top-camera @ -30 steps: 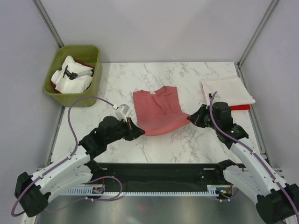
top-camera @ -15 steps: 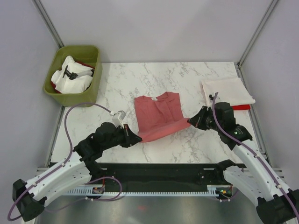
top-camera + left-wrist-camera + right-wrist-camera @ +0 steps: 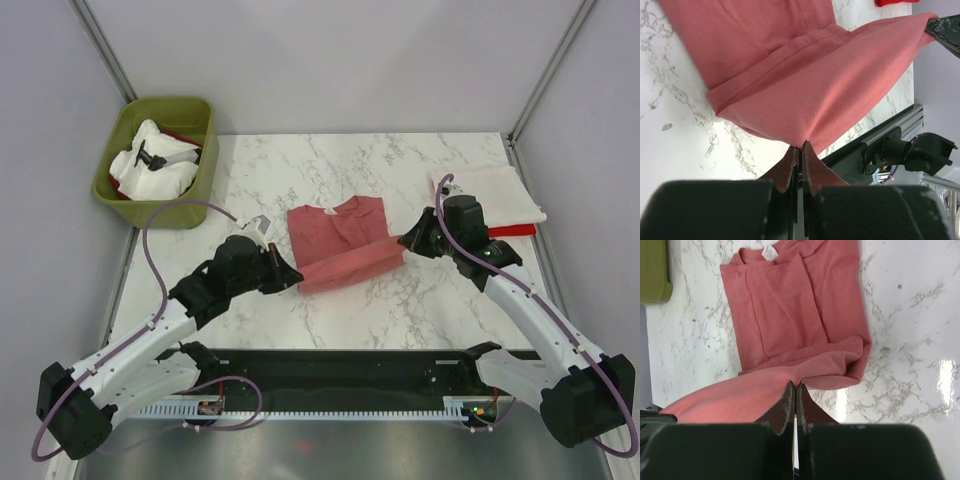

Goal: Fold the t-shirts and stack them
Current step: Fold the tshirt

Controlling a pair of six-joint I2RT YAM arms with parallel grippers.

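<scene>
On table (image 3: 400, 160) | left pincer (image 3: 801, 146), right pincer (image 3: 795, 386) clamped on salmon shirt (image 3: 335, 235) | cream shirt (image 3: 490, 195): top view only

T-shirt (image 3: 335, 240) centred on table (image 3: 340, 165), bin (image 3: 150, 212) beside far-left corner, folded t-shirts (image 3: 490, 195) at right edge

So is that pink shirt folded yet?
Half-folded: the near edge of the shirt is lifted over its flat part, pinched by left end effector and right end effector.

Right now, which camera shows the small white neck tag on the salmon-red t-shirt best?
The right wrist view: the small white neck tag sits clearly at the collar of the dusty salmon-red cloth t-shirt. The top external view shows it only as a tiny pale speck. The left wrist view shows cloth but no tag.
</scene>
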